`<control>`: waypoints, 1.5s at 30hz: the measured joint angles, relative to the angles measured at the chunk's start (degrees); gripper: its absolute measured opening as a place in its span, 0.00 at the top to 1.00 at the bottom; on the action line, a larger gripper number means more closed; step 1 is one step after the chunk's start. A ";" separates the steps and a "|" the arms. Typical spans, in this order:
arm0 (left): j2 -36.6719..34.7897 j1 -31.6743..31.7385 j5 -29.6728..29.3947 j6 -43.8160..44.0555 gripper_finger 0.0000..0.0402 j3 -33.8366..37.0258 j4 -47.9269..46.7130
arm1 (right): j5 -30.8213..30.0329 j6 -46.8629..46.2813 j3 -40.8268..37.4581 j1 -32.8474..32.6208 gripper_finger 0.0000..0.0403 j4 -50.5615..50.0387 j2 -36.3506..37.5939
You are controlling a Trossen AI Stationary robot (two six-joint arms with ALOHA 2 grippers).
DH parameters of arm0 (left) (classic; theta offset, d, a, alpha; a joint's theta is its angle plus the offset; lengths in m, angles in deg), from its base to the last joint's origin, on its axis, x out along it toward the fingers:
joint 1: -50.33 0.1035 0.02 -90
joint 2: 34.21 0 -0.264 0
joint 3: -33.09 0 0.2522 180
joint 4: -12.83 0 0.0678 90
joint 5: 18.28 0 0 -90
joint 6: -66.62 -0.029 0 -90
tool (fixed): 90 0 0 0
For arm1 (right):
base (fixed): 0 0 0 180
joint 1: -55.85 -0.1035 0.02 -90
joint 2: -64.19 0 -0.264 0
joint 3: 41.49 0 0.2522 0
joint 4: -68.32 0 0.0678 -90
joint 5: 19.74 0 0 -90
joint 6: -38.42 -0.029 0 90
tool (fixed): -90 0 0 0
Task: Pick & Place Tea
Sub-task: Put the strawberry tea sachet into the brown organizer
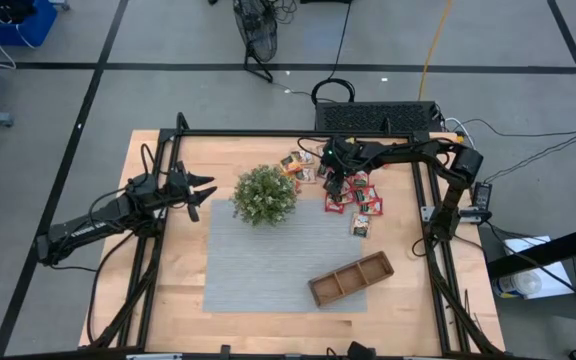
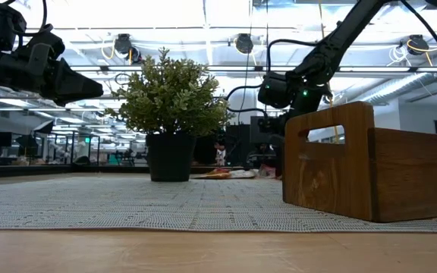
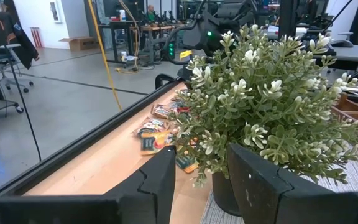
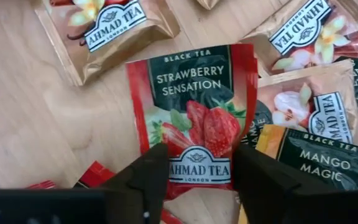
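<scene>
Pale wooden tabletop (image 1: 178, 300) framed by black rails, carrying a grey ribbed mat (image 1: 268, 260) over its middle. Item: tea sachets (image 1: 353, 200), small flat squares, mostly red with some orange and tan, scattered loosely on bare wood near the far edge, toward the far right corner, several overlapping. Item: red strawberry sachet (image 4: 194, 112), marked black tea, lying among the pile beside a mango sachet (image 4: 328, 163) and tan vanilla sachets (image 4: 107, 28). Item: right gripper (image 1: 334, 180), lowered onto the scatter; its fingers (image 4: 145, 180) stand to either side of the strawberry sachet's near edge, still somewhat apart, and whether they pinch it I cannot tell, since the sachet looks flat on the wood. Item: potted plant (image 1: 264, 194), green with small pale flowers in a dark pot, upright at the far edge of the mat, just left of the sachets. Item: brown wooden tray (image 1: 351, 278), three compartments, lying askew at the near right corner of the mat, well apart from the tea. Item: left gripper (image 1: 200, 190), held above the tabletop near the left edge of the mat, pointing at the plant, its fingers (image 3: 160, 180) spread with nothing between them.
</scene>
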 joint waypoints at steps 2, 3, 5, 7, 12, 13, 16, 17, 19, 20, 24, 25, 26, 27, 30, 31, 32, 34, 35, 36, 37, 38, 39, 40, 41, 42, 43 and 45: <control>0.00 0.01 0.00 0.00 0.63 0.00 0.00 | 0.00 -0.02 -0.02 -0.02 0.68 0.02 0.00; -0.01 0.00 -0.01 0.00 0.63 0.01 0.01 | 0.02 0.00 -0.02 0.00 0.70 0.01 0.00; -0.01 0.00 -0.01 0.00 0.63 0.00 0.00 | 0.00 -0.01 -0.02 0.00 0.75 0.02 0.00; -0.01 0.01 0.00 0.00 0.63 0.00 0.01 | -0.01 0.00 -0.02 0.00 0.79 0.10 0.02; 0.00 0.00 0.00 0.00 0.63 0.01 0.01 | -0.02 0.00 -0.02 0.00 0.88 0.55 0.04; 0.00 0.00 0.00 0.00 0.63 0.01 0.02 | -0.02 0.00 -0.02 0.00 0.90 0.66 0.04; -0.02 0.01 0.00 0.00 0.63 0.02 0.02 | -0.02 0.00 -0.04 -0.17 0.93 0.79 0.37; 0.00 0.00 0.00 0.00 0.63 0.01 0.01 | -0.02 0.00 -0.08 -0.37 0.94 0.74 0.67; 0.00 0.01 0.00 0.00 0.63 0.00 0.01 | -0.04 0.08 -0.23 -0.82 0.94 0.07 1.69; -0.01 0.01 0.00 0.00 0.63 0.00 0.02 | -0.03 0.16 -0.24 -1.14 0.94 -0.02 2.47; 0.00 0.01 0.00 0.00 0.63 0.02 0.00 | -0.02 -0.33 -0.19 -2.76 0.94 0.35 6.22; -0.02 0.01 0.00 0.00 0.63 0.02 0.02 | -0.02 -0.42 -0.19 -3.33 0.94 -0.01 7.13; -0.02 -0.01 0.00 0.00 0.63 0.00 0.02 | -0.05 -0.54 -0.19 -3.94 0.94 -0.71 8.17; -0.02 0.01 0.00 0.00 0.63 0.00 0.02 | -0.07 -1.19 -0.19 -4.67 0.95 -1.74 9.49; 0.00 -0.01 0.00 0.00 0.63 0.01 0.00 | -0.07 -4.63 -0.13 -7.40 0.95 -5.00 13.34; 0.00 0.01 -0.02 0.00 0.63 0.00 0.00 | -0.08 -5.69 -0.13 -8.43 0.94 -6.93 14.61; -0.01 0.01 -0.02 0.00 0.63 0.00 0.01 | -0.09 -6.67 -0.13 -9.67 0.94 -8.59 15.81; 0.00 -0.01 0.00 0.00 0.63 0.00 0.02 | -0.36 -8.82 -0.13 -12.29 0.95 -11.08 18.50; -0.02 0.01 -0.02 0.00 0.63 0.00 0.02 | -0.59 -9.98 -0.13 -13.84 0.95 -12.36 19.77; -0.01 0.01 -0.03 0.00 0.63 0.00 0.01 | -1.41 -11.37 -0.33 -15.47 0.95 -13.09 21.13; -0.02 0.01 -0.02 0.00 0.63 0.00 0.00 | -2.10 -12.78 -0.85 -17.09 0.95 -13.49 22.59; 0.00 -0.01 -0.02 0.00 0.63 0.00 0.00 | -2.91 -14.33 -1.49 -18.83 0.95 -14.26 23.98; -0.01 0.01 -0.04 0.00 0.63 0.02 0.02 | -3.46 -16.08 -2.10 -20.52 0.95 -15.42 25.40; -0.01 0.00 -0.04 0.00 0.63 0.01 0.00 | -3.99 -18.17 -2.74 -22.22 0.95 -16.30 26.92; -0.02 -0.01 -0.04 0.00 0.63 0.01 0.00 | -4.91 -20.66 -3.34 -24.01 0.95 -17.15 28.40; -0.02 0.00 -0.04 0.00 0.63 0.02 0.02 | -5.91 -23.21 -4.20 -25.96 0.95 -17.68 29.97; -0.01 0.01 -0.04 0.00 0.63 0.01 0.01 | -6.93 -26.06 -5.27 -27.96 0.95 -18.16 31.67; -0.02 -0.01 -0.04 0.00 0.63 0.02 0.02 | -8.82 -31.91 -7.74 -32.38 0.95 -18.80 34.58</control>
